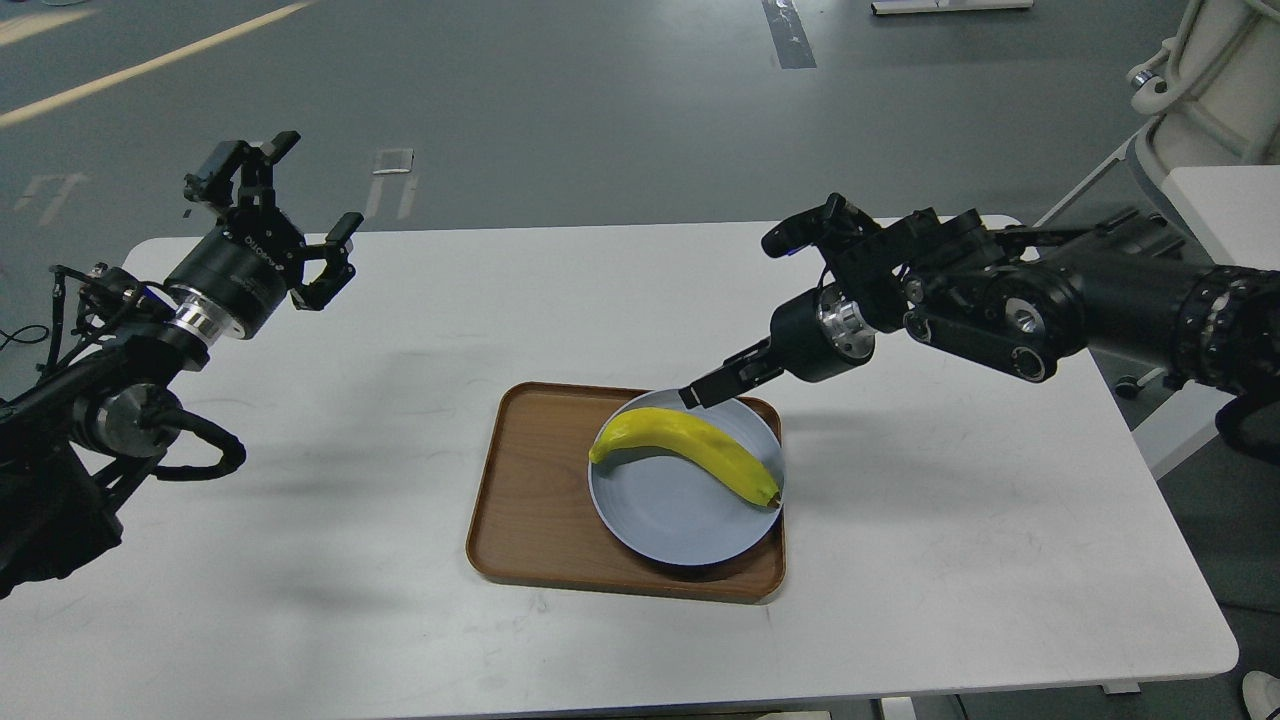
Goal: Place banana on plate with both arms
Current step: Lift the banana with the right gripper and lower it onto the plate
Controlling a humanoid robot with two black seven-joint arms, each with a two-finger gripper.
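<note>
The yellow banana (690, 447) lies on the pale blue-grey plate (668, 512), across its far half, stem to the left and dark tip at the right rim. My right gripper (702, 390) hovers just above the plate's far rim, clear of the banana, with nothing in it. My left gripper (310, 185) is open and empty, raised above the table's far left corner, far from the plate.
The plate sits on the right part of a brown wooden tray (530, 480) in the middle of the white table (950, 540). A white machine base (1210, 90) stands off the table's far right corner.
</note>
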